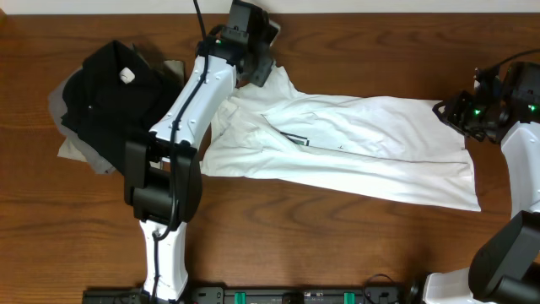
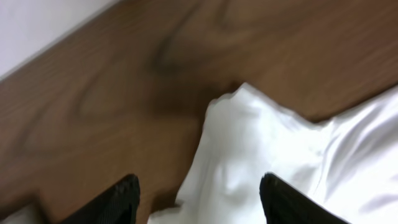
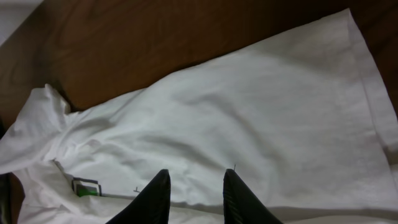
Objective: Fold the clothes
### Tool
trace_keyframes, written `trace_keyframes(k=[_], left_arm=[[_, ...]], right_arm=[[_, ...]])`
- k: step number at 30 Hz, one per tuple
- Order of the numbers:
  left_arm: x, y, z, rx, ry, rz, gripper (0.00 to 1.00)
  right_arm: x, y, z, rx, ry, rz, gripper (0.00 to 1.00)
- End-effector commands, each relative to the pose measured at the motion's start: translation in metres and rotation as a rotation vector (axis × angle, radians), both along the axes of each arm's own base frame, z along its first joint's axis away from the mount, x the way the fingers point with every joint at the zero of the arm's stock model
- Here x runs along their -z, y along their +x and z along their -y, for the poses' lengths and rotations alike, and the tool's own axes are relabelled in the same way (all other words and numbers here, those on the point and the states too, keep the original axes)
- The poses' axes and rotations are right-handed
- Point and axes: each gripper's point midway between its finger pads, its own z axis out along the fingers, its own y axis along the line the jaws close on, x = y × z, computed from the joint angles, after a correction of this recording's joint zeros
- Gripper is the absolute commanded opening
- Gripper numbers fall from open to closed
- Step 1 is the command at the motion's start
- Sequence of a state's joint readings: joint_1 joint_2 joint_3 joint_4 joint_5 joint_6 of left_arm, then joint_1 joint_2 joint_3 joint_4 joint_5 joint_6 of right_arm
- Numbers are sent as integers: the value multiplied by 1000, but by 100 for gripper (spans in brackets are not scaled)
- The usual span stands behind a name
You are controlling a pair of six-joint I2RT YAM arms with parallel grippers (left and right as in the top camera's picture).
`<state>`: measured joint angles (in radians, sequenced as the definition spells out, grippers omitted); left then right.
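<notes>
The white T-shirt (image 1: 354, 143) lies across mid-table and appears folded lengthwise into a long band, so the crosswise folds are left for you to make. At its hem end, your right gripper (image 3: 196, 177) hovers with jaws narrowly apart, holding nothing. Farthest back, your left gripper (image 2: 199, 186) stands partly open over the sleeve.

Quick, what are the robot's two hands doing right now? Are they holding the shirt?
Left gripper: open, over a bunched corner of the white T-shirt, not gripping it.
Right gripper: partly open above the T-shirt, holding nothing.
</notes>
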<state>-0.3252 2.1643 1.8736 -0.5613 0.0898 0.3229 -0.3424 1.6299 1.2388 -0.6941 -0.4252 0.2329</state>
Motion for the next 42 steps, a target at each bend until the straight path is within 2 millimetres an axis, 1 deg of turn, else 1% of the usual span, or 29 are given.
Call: trace_keyframes(k=[1, 4, 6, 13, 16, 20, 24, 28, 30, 31, 33, 35, 39, 40, 42], left_arm=[[30, 12, 21, 94, -62, -4, 63], [41, 29, 36, 127, -117, 52, 60], [49, 35, 41, 131, -127, 69, 55], [79, 38, 45, 117, -134, 45, 53], [91, 36, 45, 105, -137, 20, 47], [106, 31, 46, 102, -137, -17, 34], [108, 28, 49, 110, -138, -28, 14], [108, 27, 51, 114, -138, -28, 6], [108, 27, 52, 116, -138, -26, 6], [105, 28, 53, 117, -139, -21, 6], [93, 32, 54, 118, -145, 1, 6], [69, 38, 57, 121, -158, 46, 6], [-1, 49, 63, 134, -195, 170, 6], [-19, 50, 64, 137, -205, 202, 6], [-49, 50, 67, 146, -220, 251, 6]], right_arm=[[-1, 4, -2, -15, -9, 4, 27], [-1, 4, -2, -16, -8, 4, 26], [-1, 3, -2, -16, -8, 3, 27], [2, 2, -3, -16, -5, -6, 26], [4, 0, -4, -16, -2, -12, 25], [5, 0, -5, -18, -2, -13, 24], [4, 0, -5, -19, -3, -12, 24], [4, 1, -5, -15, -1, -10, 24], [4, 2, -6, -17, -1, -8, 24], [4, 2, -7, -19, -1, -8, 24], [4, 2, -7, -19, -1, -8, 24], [4, 2, -7, -19, -1, -8, 24], [4, 2, -7, -19, -1, -9, 24], [4, 1, -8, -21, 0, -12, 24], [5, 0, -9, -22, 2, -16, 24]])
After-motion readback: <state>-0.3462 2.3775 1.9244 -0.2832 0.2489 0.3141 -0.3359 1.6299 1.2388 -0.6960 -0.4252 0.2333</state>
